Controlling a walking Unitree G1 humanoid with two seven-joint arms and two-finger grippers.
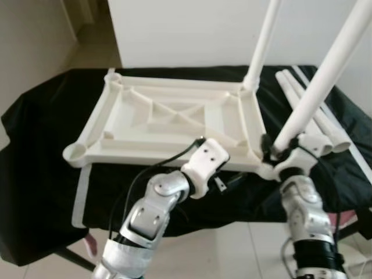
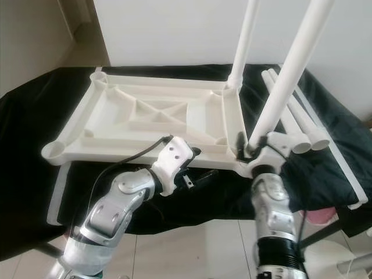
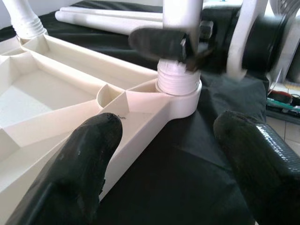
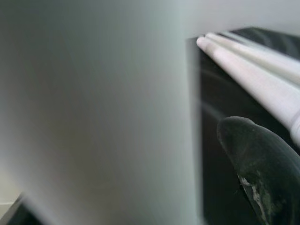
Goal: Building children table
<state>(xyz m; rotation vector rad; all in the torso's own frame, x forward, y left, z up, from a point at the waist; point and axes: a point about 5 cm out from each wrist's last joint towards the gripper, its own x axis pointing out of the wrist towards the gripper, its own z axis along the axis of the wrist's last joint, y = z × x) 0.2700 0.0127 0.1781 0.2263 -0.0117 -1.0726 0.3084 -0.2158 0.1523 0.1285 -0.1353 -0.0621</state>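
The step in hand looks like fitting the second leg: the table top (image 1: 174, 119) lies upside down on a black cloth (image 1: 40, 151), one leg (image 1: 263, 43) already stands in the far right corner, and the right gripper (image 1: 278, 152) is open around the near leg (image 1: 325, 72) just above the near right corner socket (image 3: 180, 96). In the left wrist view the threaded end sits in this socket, but the picture is blurred there, so I cannot say how deep. The left gripper (image 3: 173, 154) waits close by, fingers (image 3: 77, 159) wide apart with one tip on the frame edge. Next, I think, the leg needs turning while it stays upright. Two spare legs (image 1: 308, 113) lie beside the table top; the near left socket (image 1: 75, 154) holds nothing.
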